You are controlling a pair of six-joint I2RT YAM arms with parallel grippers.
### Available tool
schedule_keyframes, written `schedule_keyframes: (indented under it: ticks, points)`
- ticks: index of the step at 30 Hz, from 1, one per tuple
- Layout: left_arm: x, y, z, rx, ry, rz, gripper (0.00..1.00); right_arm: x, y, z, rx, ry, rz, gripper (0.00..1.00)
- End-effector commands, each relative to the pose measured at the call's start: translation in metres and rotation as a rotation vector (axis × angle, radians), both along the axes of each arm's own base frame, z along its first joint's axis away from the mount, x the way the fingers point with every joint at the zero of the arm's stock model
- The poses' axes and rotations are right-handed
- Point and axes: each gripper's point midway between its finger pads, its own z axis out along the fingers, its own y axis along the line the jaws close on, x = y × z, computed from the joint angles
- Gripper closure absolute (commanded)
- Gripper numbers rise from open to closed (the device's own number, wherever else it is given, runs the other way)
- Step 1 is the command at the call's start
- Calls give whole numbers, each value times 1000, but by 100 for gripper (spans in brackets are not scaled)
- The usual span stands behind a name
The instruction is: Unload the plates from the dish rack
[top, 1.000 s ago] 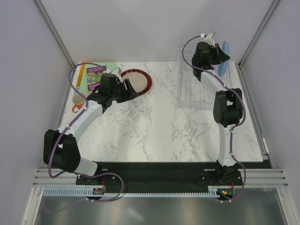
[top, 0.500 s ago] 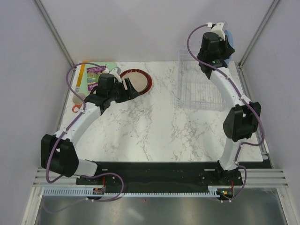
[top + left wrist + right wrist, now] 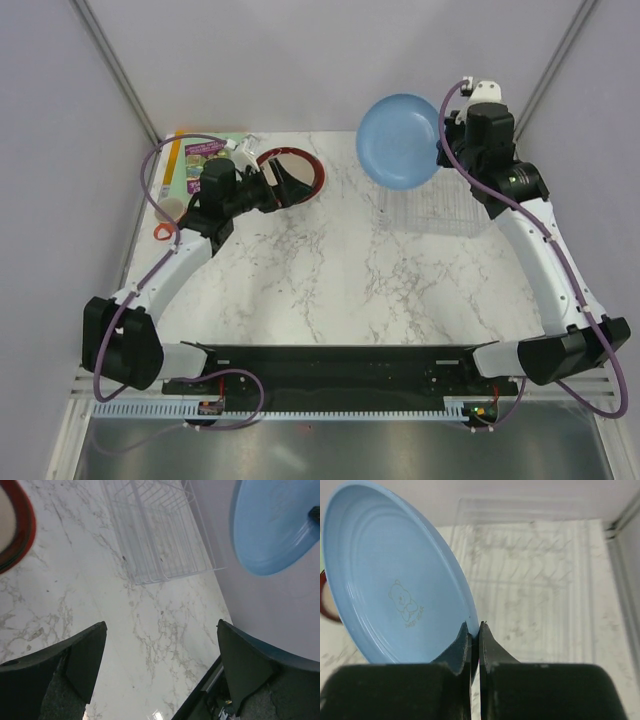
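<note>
The blue plate (image 3: 398, 140) was lifted off the dish rack (image 3: 440, 205), rim clamped by right fingers (image 3: 461, 645); left fingers (image 3: 84, 654) opened, empty; rack looks emptied.

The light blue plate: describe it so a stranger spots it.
Far right on the white marble table, over the clear dish rack, the right gripper pinches a round light blue plate edgewise. Only it is blue and airborne; the red-rimmed plate lies flat.

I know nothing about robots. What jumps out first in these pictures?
A light blue plate, pinched by its rim in the right gripper, hangs in the air over the clear dish rack at far right. Just left of centre a red-rimmed plate lies flat on the marble table, the open left gripper close by.
</note>
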Motion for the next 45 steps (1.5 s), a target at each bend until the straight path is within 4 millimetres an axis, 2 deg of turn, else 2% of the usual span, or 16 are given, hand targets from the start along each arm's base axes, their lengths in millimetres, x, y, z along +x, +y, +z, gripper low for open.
schedule_keyframes:
  ticks: [1,5,9,15,18,21,22,27,32,35,38,39,40,42,44,45]
  points:
    - [-6,-24,30,-179,-75,-122,1,-29,53,-8,216,48,219,100]
    - [-7,-32,32,-229,-83,-151,0,-48,79,-9,303,61,348,100]
    - [-7,-36,33,-253,-75,-158,0,-54,88,-16,326,81,384,100]
    - [-8,-44,34,-266,-72,-166,0,-63,115,-25,359,112,467,100]
    - [-7,-46,35,-275,-77,-160,0,-65,117,-29,345,109,456,100]
    - [-9,-43,39,-278,-92,-140,0,-58,95,-31,275,79,351,100]
    - [-10,-41,37,-275,-93,-128,0,-57,94,-30,267,74,348,100]
    - [-10,-40,43,-272,-117,-128,4,-61,113,-37,313,115,433,100]
    - [-6,-44,44,-283,-100,-140,7,-63,120,-47,344,138,452,99]
    - [-5,-46,43,-283,-97,-145,17,-63,120,-49,342,144,455,99]
    - [-4,-48,42,-282,-98,-155,45,-64,124,-51,348,152,476,96]
    - [-3,-49,41,-281,-96,-155,65,-64,126,-53,352,157,483,93]
    - [-2,-50,39,-278,-91,-162,79,-65,130,-54,360,164,500,93]
    - [-1,-52,34,-276,-75,-169,98,-64,132,-59,367,174,507,91]
    - [-1,-54,30,-271,-66,-181,98,-65,135,-62,375,186,523,85]
    - [0,-54,29,-267,-67,-180,98,-65,137,-66,373,194,529,70]
